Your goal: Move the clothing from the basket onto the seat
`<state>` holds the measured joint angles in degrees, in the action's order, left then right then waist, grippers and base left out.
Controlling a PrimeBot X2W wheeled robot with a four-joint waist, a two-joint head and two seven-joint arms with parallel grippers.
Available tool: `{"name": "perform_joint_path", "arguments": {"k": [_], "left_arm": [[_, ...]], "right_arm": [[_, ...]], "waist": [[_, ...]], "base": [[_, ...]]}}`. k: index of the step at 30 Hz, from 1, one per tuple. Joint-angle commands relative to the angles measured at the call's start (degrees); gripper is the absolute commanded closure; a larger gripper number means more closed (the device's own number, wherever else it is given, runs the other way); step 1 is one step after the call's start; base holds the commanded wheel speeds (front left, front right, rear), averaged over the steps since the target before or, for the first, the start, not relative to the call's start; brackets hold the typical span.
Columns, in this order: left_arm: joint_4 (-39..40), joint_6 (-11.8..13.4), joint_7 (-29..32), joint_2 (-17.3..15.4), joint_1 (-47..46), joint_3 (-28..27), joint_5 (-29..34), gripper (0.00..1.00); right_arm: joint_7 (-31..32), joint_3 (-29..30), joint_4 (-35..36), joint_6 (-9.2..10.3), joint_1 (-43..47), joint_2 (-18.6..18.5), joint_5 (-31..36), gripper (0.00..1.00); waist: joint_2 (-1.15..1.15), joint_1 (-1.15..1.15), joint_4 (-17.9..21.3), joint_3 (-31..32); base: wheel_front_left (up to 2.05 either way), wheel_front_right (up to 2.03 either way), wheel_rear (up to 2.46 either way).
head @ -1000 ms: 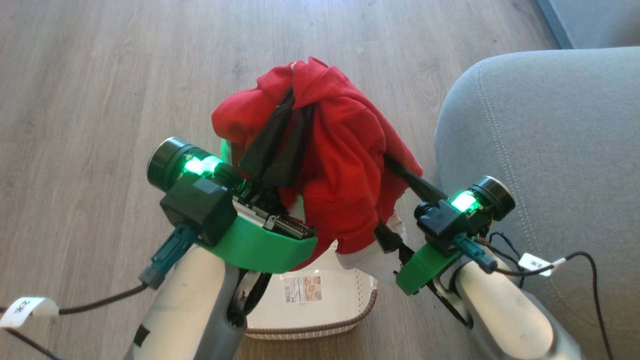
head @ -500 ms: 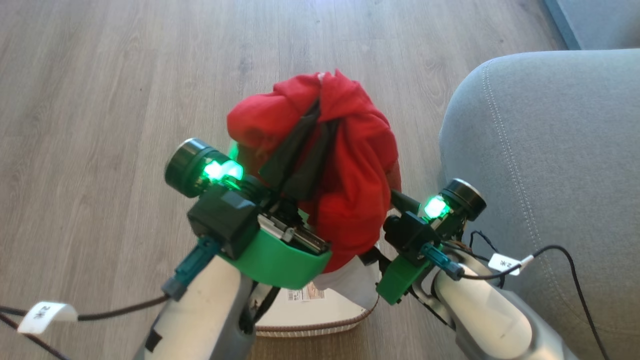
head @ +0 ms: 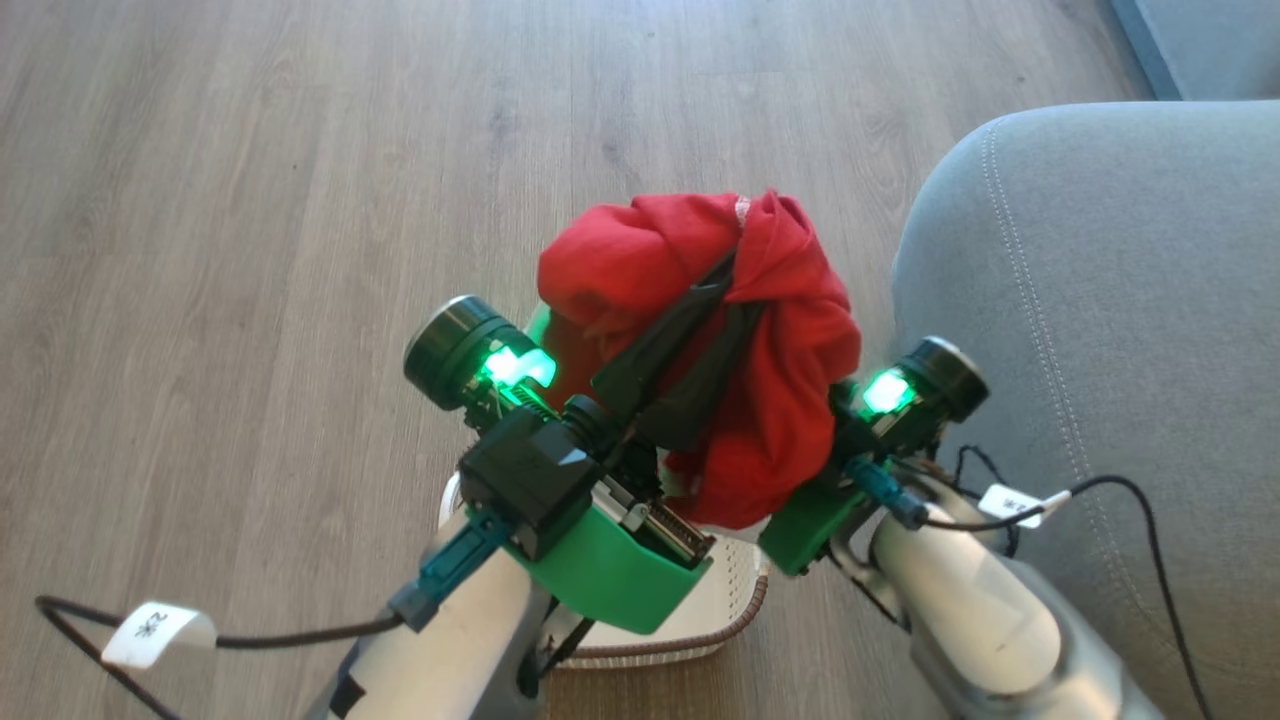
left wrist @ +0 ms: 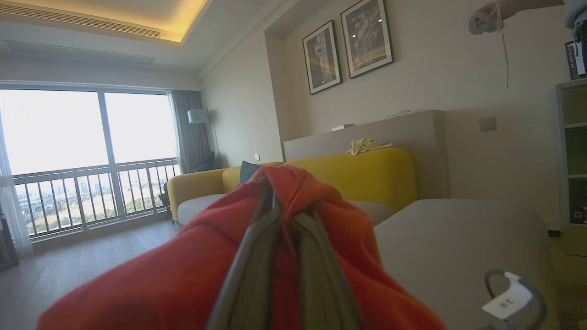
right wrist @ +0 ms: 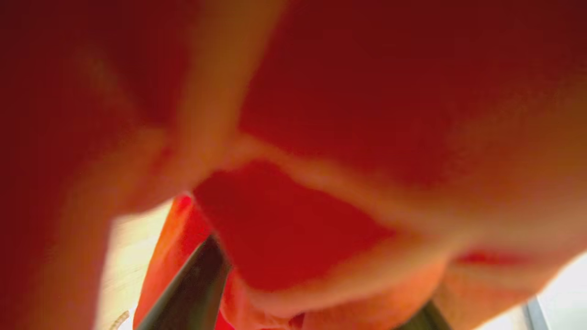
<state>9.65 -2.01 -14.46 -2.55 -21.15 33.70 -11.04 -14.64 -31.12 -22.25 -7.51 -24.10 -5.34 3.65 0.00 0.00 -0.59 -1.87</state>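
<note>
Wooden floor [head: 250, 200]. One clothing [head: 790, 410] bundle hanging lengthwise downward over one basket [head: 745, 610], beside one seat [head: 1100, 300]; pinched by left gripper [head: 735, 268], draped across wide-spread right gripper [right wrist: 321, 275].

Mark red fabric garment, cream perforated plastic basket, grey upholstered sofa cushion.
Red fabric garment [head: 620, 262], head view: upper left bulge.
Cream perforated plastic basket [head: 732, 580], head view: right wall.
Grey upholstered sofa cushion [head: 1100, 300], head view: top surface.

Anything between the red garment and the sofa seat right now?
Only the robot's own right gripper, open under the clothing on the side toward the seat. Left gripper holds the clothing above the basket; nothing else visible blocks it.
</note>
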Motion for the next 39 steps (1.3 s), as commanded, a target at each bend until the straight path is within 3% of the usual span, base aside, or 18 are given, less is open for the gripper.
{"name": "perform_joint_path", "arguments": {"k": [1,6,7,8,24,39], "left_arm": [[2.17,-0.3,-0.54,-0.32,-3.63,-1.38,0.1,1.0],[2.21,-0.95,-0.54,-0.32,-3.4,-0.05,-0.03,1.0],[2.17,-1.23,-0.54,-0.32,-3.27,0.36,-0.14,1.0],[2.12,-1.38,-0.54,-0.32,-3.18,0.55,-0.25,1.0],[0.3,-2.41,-0.54,-0.32,-1.07,0.2,-1.04,1.0],[-4.6,-2.61,-0.54,-0.32,1.31,-3.03,-2.1,1.0]], "right_arm": [[-0.36,0.91,1.48,0.02,-2.14,1.42,0.69,0.0],[-0.36,5.58,2.03,0.02,-1.19,2.32,0.8,0.0],[-0.36,6.23,2.55,0.02,-0.75,2.41,-1.27,0.63],[-0.36,6.08,3.01,0.02,-0.69,2.43,-2.38,1.0],[-0.36,15.19,13.34,0.02,0.86,2.46,-17.08,1.0],[-0.36,17.9,17.03,0.02,-0.29,2.46,-22.08,1.0]], "waist": [[0.0,0.0,-0.18,0.01],[0.0,0.0,-0.92,0.04],[0.0,0.0,-1.29,0.07],[0.0,0.0,-1.46,0.08],[0.0,0.0,-2.8,0.33],[0.0,0.0,-2.3,0.76]], "base": [[0.0,0.0,0.0],[0.0,0.0,0.0],[0.0,0.0,0.0],[0.0,0.0,0.0],[0.0,0.0,0.0],[0.0,0.0,0.0]]}}
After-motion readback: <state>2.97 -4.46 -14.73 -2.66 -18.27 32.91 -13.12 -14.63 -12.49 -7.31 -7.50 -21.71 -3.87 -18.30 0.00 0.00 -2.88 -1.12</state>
